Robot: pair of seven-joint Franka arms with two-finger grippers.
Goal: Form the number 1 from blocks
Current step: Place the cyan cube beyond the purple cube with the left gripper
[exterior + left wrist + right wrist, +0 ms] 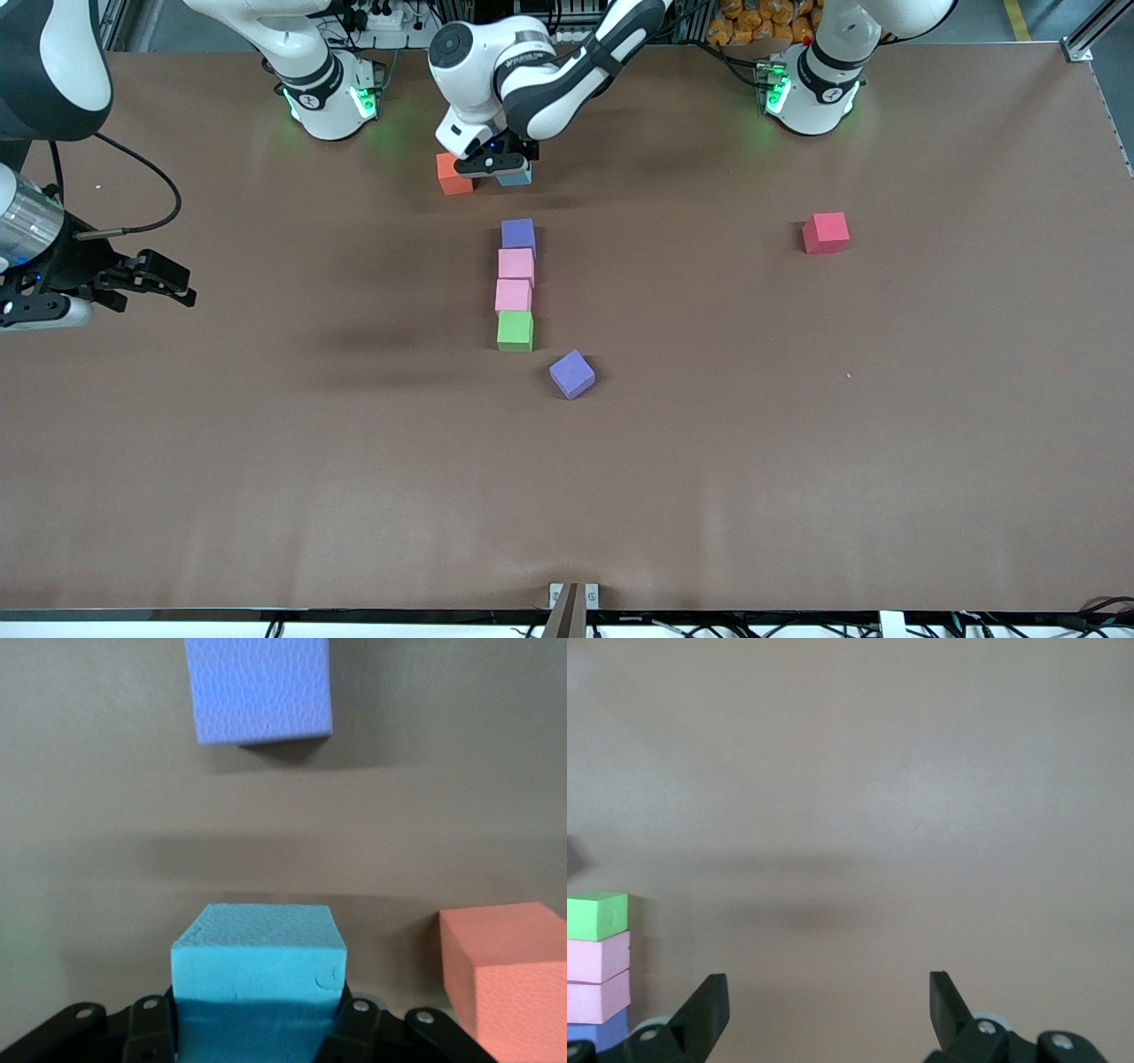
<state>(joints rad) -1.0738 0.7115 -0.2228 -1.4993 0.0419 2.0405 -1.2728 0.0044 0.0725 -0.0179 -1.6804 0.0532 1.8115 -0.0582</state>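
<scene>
left gripper is clamped on the light blue foam cube, just short of the purple foam cube topping the column; right gripper waits wide open.

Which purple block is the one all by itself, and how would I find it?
Find the straight row of four blocks in the middle of the table. Go to its green block, the end nearest the front camera. The lone purple block sits apart from it, even nearer the camera, turned crooked and touching nothing.
</scene>
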